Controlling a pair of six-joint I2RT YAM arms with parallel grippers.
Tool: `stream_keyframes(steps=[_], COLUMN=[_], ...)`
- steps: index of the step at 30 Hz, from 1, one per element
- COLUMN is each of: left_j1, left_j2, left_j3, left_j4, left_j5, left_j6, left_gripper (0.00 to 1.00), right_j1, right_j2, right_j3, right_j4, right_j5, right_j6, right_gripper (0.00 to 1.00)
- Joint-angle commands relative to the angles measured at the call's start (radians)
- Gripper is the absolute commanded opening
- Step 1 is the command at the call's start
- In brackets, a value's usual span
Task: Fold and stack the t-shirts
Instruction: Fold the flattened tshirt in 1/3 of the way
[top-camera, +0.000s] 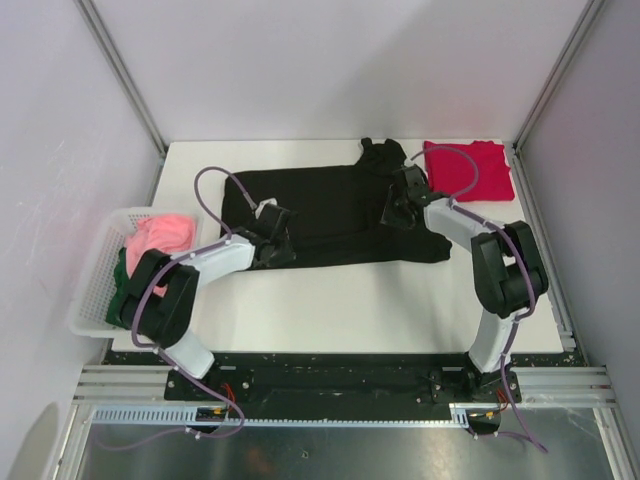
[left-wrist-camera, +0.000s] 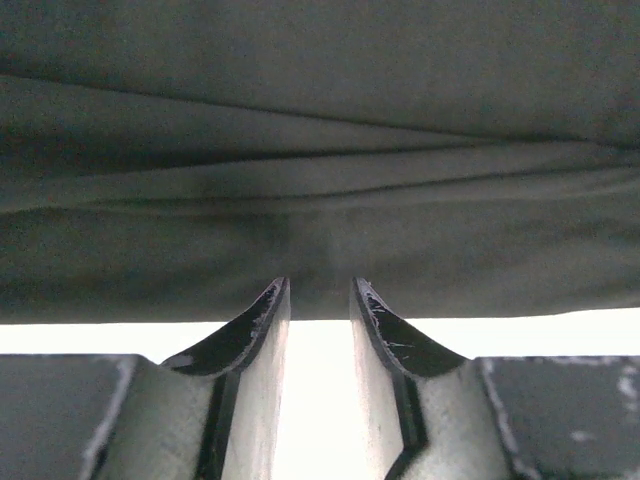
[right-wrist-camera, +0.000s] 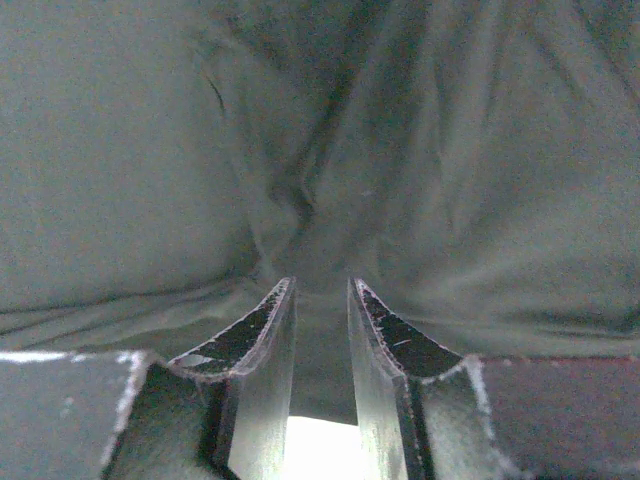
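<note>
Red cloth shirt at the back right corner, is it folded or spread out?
Folded: the crimson red cloth shirt lies as a compact rectangle, no sleeves sticking out.

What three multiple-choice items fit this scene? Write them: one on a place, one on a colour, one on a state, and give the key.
1. The red t-shirt lies:
A. at the far right corner of the table
B. at its near left corner
C. at its centre

2. The top garment in the basket is:
A. blue
B. pink
C. white

3. The black t-shirt is:
A. rolled into a ball
B. hanging off the edge
C. spread wide on the table

Key:
1 A, the top view shows it folded in that corner.
2 B, the pink garment lies over dark green cloth.
3 C, it covers the middle of the table.
</note>
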Motion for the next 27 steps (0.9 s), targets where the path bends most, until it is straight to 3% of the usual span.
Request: stream_keyframes(steps=[1,13,18,22,27], left_j1=[0.03,0.1,0.139,0.147,0.158], left_j2=[0.061,0.257,0.291,0.213,0.034], left_j3=[0.081,0.309,0.4,0.372,0.189], left_j4=[0.03,0.027,0.025,0.023,0.023], left_j5=[-0.046,-0.067,-0.045,-0.044,-0.039], left_j6=[-0.032,0.028,0.086,0.105,0.029], left_gripper=[0.35,0.37,0.51,0.58,0.59], right_j1=[-0.007,-0.008,-0.011,-0.026,-0.12], right_j2=[-0.102,-0.218,-0.279,-0.325,-0.386], right_j3=[-0.038,-0.194,-0.226,-0.254,-0.339], right_j4=[0.003,-0.001,-0.031,-0.048,-0.047], right_j5=[0.001,0.023,0.043,0.047,0.015], right_j6=[0.005,-0.011,-0.028,-0.032,-0.014], right_gripper=[0.32,0.32,0.32,0.32,0.32])
